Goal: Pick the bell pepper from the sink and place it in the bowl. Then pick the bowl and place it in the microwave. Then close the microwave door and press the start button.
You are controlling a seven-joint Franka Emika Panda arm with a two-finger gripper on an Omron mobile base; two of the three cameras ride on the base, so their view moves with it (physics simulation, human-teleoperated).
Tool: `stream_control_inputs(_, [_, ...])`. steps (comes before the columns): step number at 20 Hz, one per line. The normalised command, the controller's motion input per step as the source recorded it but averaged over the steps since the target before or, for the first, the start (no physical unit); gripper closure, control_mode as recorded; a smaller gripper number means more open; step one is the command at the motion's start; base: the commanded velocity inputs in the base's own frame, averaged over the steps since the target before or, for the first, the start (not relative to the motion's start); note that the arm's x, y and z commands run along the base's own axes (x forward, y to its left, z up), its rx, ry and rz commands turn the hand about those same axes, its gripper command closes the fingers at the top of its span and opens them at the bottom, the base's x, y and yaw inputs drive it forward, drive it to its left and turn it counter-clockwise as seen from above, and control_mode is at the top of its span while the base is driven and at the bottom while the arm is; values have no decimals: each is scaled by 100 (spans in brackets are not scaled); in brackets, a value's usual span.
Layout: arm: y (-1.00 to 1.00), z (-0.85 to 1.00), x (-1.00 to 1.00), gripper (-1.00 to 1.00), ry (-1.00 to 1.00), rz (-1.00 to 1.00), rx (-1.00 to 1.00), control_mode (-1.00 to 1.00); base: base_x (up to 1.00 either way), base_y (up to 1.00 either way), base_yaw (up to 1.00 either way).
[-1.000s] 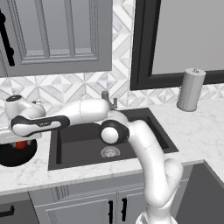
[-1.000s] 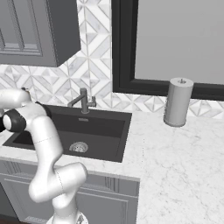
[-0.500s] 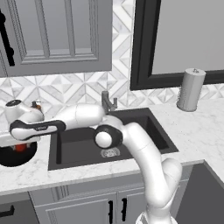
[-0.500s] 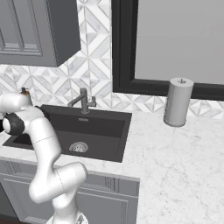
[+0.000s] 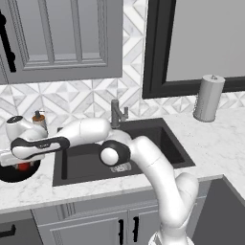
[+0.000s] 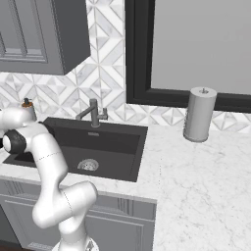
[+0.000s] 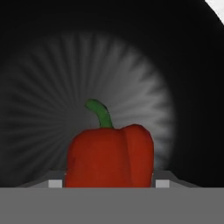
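Since a second ago the arm has dropped slightly: the hand was already above the bowl then, now it sits low over the bowl [image 5: 14, 173] at the counter's left end, off the sink [image 5: 158, 139]. Base hasn't moved; sink, faucet [image 5: 116, 114] and paper towel roll [image 5: 208, 98] are in the same spots.

Gripper [image 7: 109, 183]: jaws clamped on the bell pepper [image 7: 110, 155], one light pad corner visible either side of it in the hand view. No change in jaw width over the last second, so no release yet.

Bell pepper: held in the jaws, stem up, directly over the black bowl's interior, which sits behind it in the hand view. In the left base view a bit of red [image 5: 22, 166] shows at the bowl, under the hand. Can't tell whether it touches the bowl floor or hangs just above.

Sink basin now holds nothing but the drain [image 6: 88, 164].

My read: pick is done, transfer is done, placing step is at the release point. Next is opening the jaws, then retreating upward clear of the rim. Risk: the pepper rolls when let go.
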Motion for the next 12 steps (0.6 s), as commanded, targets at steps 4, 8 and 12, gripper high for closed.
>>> stream_control_inputs(4, [0,-7,0,-100,0,0,1,-100,0,0,0])
stream_control_inputs(8, [0,2,0,-100,0,0,1,-100,0,0,0])
stream_control_inputs(12, [0,16,0,-100,0,0,0,-100,0,0,0])
